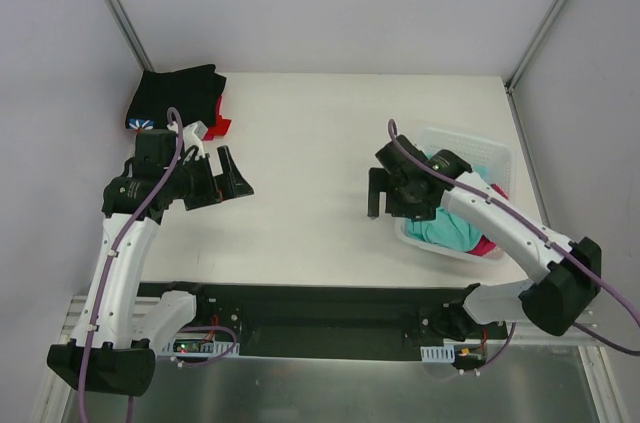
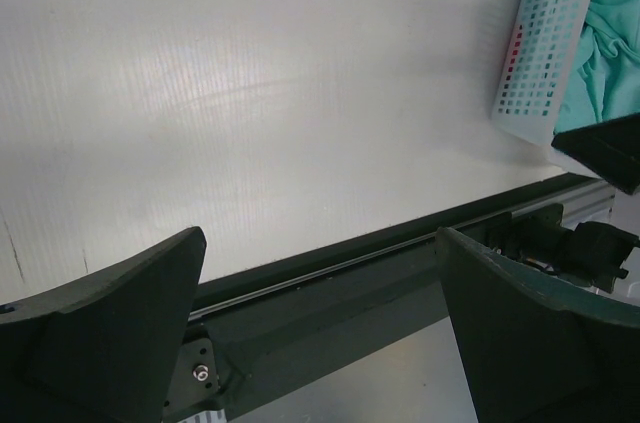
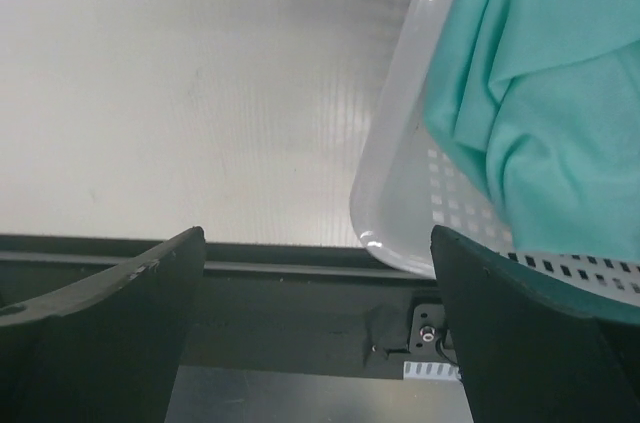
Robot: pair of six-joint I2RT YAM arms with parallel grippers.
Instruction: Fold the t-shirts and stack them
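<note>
Top camera first: black cloth short-sleeved t-shirt (image 1: 178, 93) lies folded on a red cloth t-shirt (image 1: 218, 127), and the stack sits at the 10 o'clock corner of the white table (image 1: 300, 143). White plastic lattice basket (image 1: 480, 151) is at 4 o'clock. A teal-green cloth t-shirt (image 1: 445, 231) is crumpled inside it, with a magenta-pink cloth t-shirt (image 1: 488, 246) peeking out at its 4 o'clock side. I see the left gripper (image 1: 225, 179) just off the stack's 6 o'clock, jaws spread, holding nothing. The right gripper (image 1: 392, 205) is at the basket's 9 o'clock rim, also spread and empty.

Left wrist: left gripper (image 2: 320, 343) is wide over bare table (image 2: 250, 93). Basket (image 2: 545, 33) and teal-green shirt (image 2: 612, 53) are at 2 o'clock.

Right wrist: right gripper (image 3: 320, 333) is wide. Basket rim (image 3: 398, 143) is at 3 o'clock with the teal-green shirt (image 3: 540, 93) bunched inside, and there is bare table (image 3: 180, 73) at 10 o'clock.
</note>
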